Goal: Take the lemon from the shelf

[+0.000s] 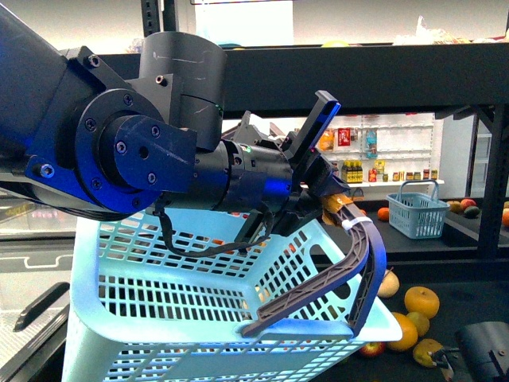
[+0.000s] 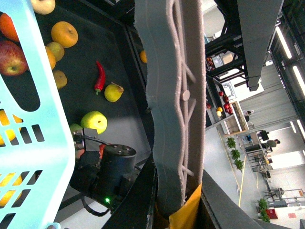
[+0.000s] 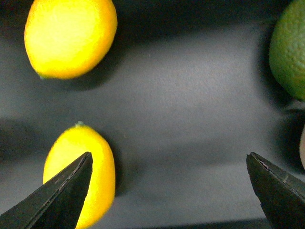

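Lemon (image 3: pixel 102 176) lies on the shelf (image 3: pixel 190 95) tray beside one finger of the wide-spread right hand (image 3: pixel 169 155) (not yet centred); left hand (image 1: pixel 330 199) clamps the basket handle (image 1: pixel 358 263), presumably holding it ready.

A shop floor, or a mock-up of one: fruit (image 1: pixel 421 301) lies loose on a black shelf (image 1: pixel 358 68), a blue basket (image 1: pixel 417 208) sits farther back and a pale basket (image 1: pixel 159 278) fills the foreground. Behind, white store shelves (image 1: pixel 390 163) carry rows of bottles (image 1: pixel 354 171), and the left wrist view takes in a hall (image 2: pixel 221 176) with strip lights (image 2: pixel 285 42) and potted plants (image 2: pixel 232 142).
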